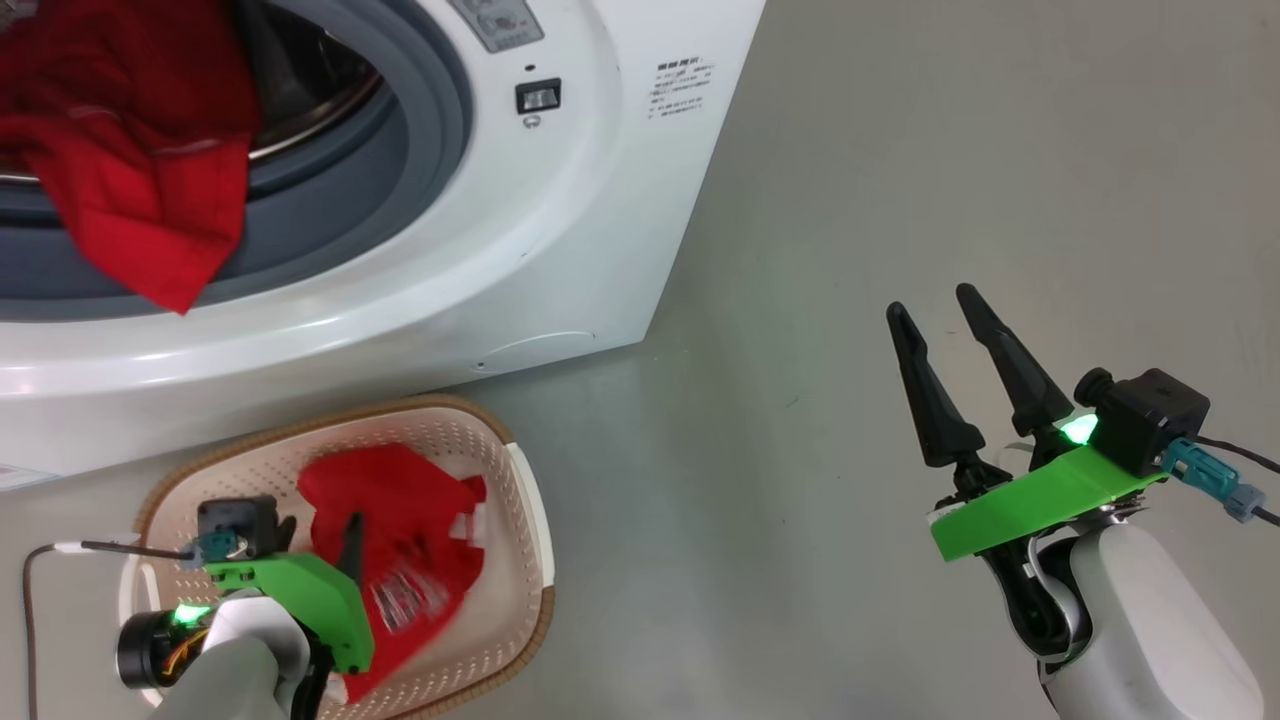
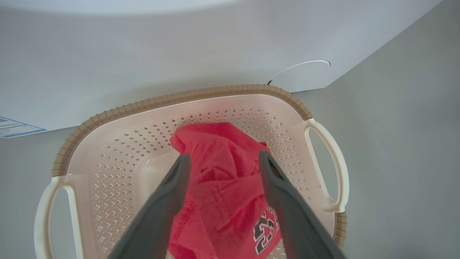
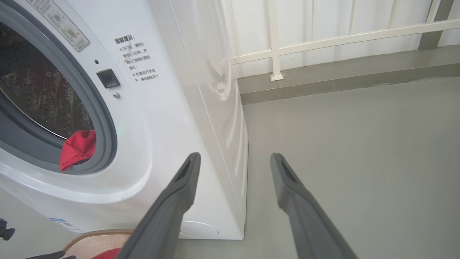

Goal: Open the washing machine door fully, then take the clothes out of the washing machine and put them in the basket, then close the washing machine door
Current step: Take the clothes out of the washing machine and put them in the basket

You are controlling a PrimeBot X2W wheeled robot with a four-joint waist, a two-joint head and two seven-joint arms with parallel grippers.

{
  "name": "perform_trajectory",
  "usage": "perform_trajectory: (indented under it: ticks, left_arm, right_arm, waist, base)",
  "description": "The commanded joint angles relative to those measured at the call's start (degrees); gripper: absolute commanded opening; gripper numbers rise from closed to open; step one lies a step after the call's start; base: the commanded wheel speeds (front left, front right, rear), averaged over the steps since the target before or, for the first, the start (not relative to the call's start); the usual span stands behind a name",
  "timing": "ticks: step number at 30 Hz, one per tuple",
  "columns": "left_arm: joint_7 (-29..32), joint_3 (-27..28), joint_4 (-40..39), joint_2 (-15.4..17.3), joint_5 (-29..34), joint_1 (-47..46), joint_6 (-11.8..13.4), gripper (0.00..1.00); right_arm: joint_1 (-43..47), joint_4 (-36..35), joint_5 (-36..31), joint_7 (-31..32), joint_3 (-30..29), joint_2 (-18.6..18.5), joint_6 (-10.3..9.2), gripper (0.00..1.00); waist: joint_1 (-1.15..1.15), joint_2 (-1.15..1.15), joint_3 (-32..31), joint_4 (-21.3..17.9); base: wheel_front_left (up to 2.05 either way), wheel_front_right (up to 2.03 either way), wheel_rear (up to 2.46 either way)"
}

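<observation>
Our left gripper hangs over the basket with its fingers spread wide. It grips nothing, and one red garment lies loose below them inside the basket. The basket sits at the near left, on the floor just in front of the washing machine. Our right gripper is at the near right over bare floor, jaws apart and empty.

We see two risks. Cloth lies below both left fingers, so a dip before the lift could snag a fold and drag the garment back over the rim. At the far left, the second red garment droops out of the drum across the grey rubber ring. A careless pull there could drop it on the floor short of the basket, or nudge the light basket aside.

We count two red garments, one in the basket and one in the machine's mouth. We also count one basket, one washing machine and two grippers.
</observation>
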Motion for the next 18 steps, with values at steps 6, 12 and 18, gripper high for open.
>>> perform_trajectory:
  ticks: [6,12,18]
  left_arm:
    - [-0.7,0.8,-0.2,1.4,-0.6,-0.2,-0.3,1.00]
    - [-0.8,1.7,-4.2,2.2,-0.8,1.1,-0.5,1.00]
    - [-0.8,3.3,-9.8,3.7,-0.1,4.0,-0.6,1.00]
  right_arm:
    - [-0.2,-0.9,-0.6,-0.7,1.3,-0.1,0.09,1.00]
    - [0.3,-0.7,-0.5,-0.7,1.1,-0.1,0.09,1.00]
    - [1.0,-0.3,-0.3,-0.7,1.0,-0.4,0.09,1.00]
  waist:
    - [0.00,0.00,-1.0,1.0]
    - [0.00,0.00,-2.5,2.3]
    - [0.00,0.00,-4.9,3.8]
  base:
    - [0.00,0.00,0.00]
    - [0.00,0.00,0.00]
    - [0.00,0.00,0.00]
